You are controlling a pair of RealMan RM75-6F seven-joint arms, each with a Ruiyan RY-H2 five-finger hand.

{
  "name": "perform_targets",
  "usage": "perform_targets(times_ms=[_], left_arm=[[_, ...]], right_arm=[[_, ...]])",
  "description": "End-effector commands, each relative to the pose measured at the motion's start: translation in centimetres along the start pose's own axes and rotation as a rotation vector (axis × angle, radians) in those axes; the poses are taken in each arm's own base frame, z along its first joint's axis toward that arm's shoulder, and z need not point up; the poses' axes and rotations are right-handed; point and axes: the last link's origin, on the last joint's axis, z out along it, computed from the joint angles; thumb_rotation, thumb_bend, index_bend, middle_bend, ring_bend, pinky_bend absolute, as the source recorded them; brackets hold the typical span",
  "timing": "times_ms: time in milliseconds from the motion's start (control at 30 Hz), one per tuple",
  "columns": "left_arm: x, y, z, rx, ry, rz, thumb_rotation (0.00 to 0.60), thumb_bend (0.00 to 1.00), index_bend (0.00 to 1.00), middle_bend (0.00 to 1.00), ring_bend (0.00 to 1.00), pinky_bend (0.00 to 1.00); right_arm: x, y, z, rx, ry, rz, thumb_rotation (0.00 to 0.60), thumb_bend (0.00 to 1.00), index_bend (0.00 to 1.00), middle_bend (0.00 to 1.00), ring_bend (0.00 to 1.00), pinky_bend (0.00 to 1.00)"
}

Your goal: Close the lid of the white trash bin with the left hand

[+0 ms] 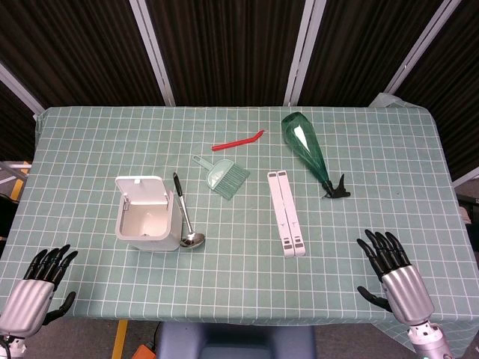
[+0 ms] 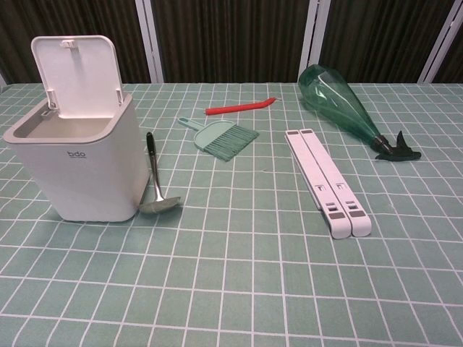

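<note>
Left hand (image 1: 37, 288) low at near-left table edge, fingers apart, holding nothing. Right hand (image 1: 393, 273) at near-right edge, fingers spread, empty.

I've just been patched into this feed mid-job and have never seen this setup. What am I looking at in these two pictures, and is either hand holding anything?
Two cameras sit on one robot. The head view looks down on a table with a green checked cloth; the chest view looks across it from low down. At the bottom corners of the head view are the robot's left hand and right hand, metal and black, fingers apart, holding nothing. The chest view shows neither.

On the cloth: a white plastic trash bin with its hinged lid standing open, a metal ladle with a black handle beside it, a small green dustpan brush, a red curved stick, a white folded stand and a green spray bottle lying on its side.
</note>
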Motion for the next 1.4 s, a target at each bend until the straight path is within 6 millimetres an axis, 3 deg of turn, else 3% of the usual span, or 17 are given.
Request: perform_targets(times_ms=[33, 200, 267, 300, 333, 367, 400, 467, 500, 533, 600, 800, 1000, 1200, 1400], left_arm=[[0.0, 0.0, 0.0, -0.002, 0.001, -0.001, 0.600, 0.40, 0.08, 0.00, 0.00, 0.00], [0.4, 0.4, 1.0, -0.027, 0.043, -0.058, 0.600, 0.40, 0.07, 0.00, 0.00, 0.01], [1.2, 0.7, 2.4, -0.036, 0.092, -0.105, 0.600, 0.41, 0.07, 0.00, 0.00, 0.09], [2.1, 0.9, 3.5, -0.038, 0.145, -0.139, 0.600, 0.42, 0.07, 0.05, 0.01, 0.19], [2.9, 1.2, 4.6, -0.042, 0.192, -0.166, 0.600, 0.43, 0.08, 0.15, 0.06, 0.33], [3.9, 1.8, 6.0, -0.052, 0.242, -0.209, 0.600, 0.45, 0.10, 0.32, 0.17, 0.54], [4.6, 2.3, 7.1, -0.064, 0.268, -0.251, 0.600, 0.48, 0.14, 0.58, 0.38, 0.78], [5.9, 3.4, 9.1, -0.075, 0.293, -0.339, 0.600, 0.51, 0.20, 0.87, 0.67, 0.97], [6.6, 4.1, 10.4, -0.074, 0.285, -0.368, 0.600, 0.53, 0.23, 0.95, 0.78, 1.00], [7.0, 4.7, 11.3, -0.077, 0.268, -0.370, 0.600, 0.54, 0.25, 0.99, 0.88, 1.00], [8.1, 6.0, 13.3, -0.074, 0.219, -0.363, 0.600, 0.54, 0.27, 1.00, 0.98, 1.00], [10.0, 9.6, 17.8, -0.075, 0.103, -0.347, 0.600, 0.54, 0.30, 1.00, 1.00, 1.00], [10.8, 12.1, 20.9, -0.057, 0.054, -0.298, 0.600, 0.54, 0.28, 1.00, 1.00, 1.00], [10.9, 13.5, 21.7, -0.045, 0.010, -0.280, 0.600, 0.54, 0.27, 1.00, 1.00, 1.00], [10.3, 13.5, 22.2, -0.007, -0.050, -0.261, 0.600, 0.54, 0.27, 1.00, 1.00, 1.00]], right_arm=[[0.0, 0.0, 0.0, 0.001, 0.002, 0.001, 0.600, 0.16, 0.00, 0.00, 0.00, 0.00], [0.2, -0.1, -0.1, 0.000, 0.008, 0.002, 0.600, 0.16, 0.00, 0.00, 0.00, 0.00], [0.2, -0.1, -0.2, 0.000, 0.007, 0.002, 0.600, 0.16, 0.00, 0.00, 0.00, 0.00], [0.2, -0.1, -0.2, -0.001, 0.008, 0.000, 0.600, 0.16, 0.00, 0.00, 0.00, 0.00], [0.2, -0.1, -0.1, -0.002, 0.008, 0.000, 0.600, 0.16, 0.00, 0.00, 0.00, 0.00], [0.1, -0.1, -0.1, -0.002, 0.008, 0.000, 0.600, 0.16, 0.00, 0.00, 0.00, 0.00], [0.1, -0.1, -0.1, -0.002, 0.009, 0.000, 0.600, 0.16, 0.00, 0.00, 0.00, 0.00], [0.0, -0.2, -0.1, -0.001, 0.006, 0.000, 0.600, 0.16, 0.00, 0.00, 0.00, 0.00], [0.0, -0.2, -0.1, 0.001, 0.004, 0.001, 0.600, 0.16, 0.00, 0.00, 0.00, 0.00], [-0.1, -0.3, -0.1, 0.003, 0.002, 0.000, 0.600, 0.16, 0.00, 0.00, 0.00, 0.00], [-0.2, -0.3, 0.0, 0.002, -0.003, -0.004, 0.600, 0.16, 0.00, 0.00, 0.00, 0.00], [-0.2, -0.1, 0.1, -0.004, -0.003, -0.007, 0.600, 0.16, 0.00, 0.00, 0.00, 0.00], [-0.1, 0.0, 0.2, -0.008, -0.003, -0.008, 0.600, 0.16, 0.00, 0.00, 0.00, 0.00], [0.1, 0.1, 0.3, -0.014, 0.003, -0.003, 0.600, 0.16, 0.00, 0.00, 0.00, 0.00], [0.2, 0.1, 0.2, -0.011, -0.001, 0.003, 0.600, 0.16, 0.00, 0.00, 0.00, 0.00]])
